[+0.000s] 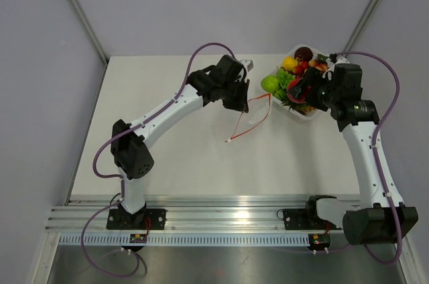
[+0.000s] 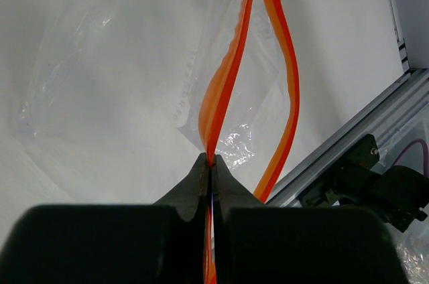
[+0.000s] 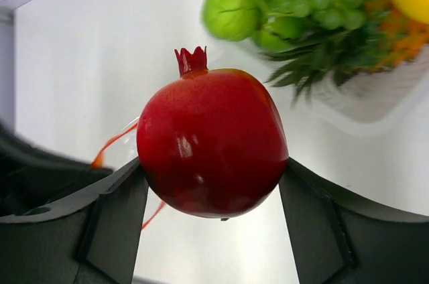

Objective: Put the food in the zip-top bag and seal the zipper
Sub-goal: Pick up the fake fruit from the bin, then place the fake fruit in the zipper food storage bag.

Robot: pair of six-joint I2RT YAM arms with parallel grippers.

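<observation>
Zipper [image 2: 218,96] in left jaws, red pomegranate [image 3: 211,143] between right jaws

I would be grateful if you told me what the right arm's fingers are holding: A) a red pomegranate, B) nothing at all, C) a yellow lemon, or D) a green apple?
A: the right wrist view shows a red pomegranate clamped between the right fingers.
</observation>
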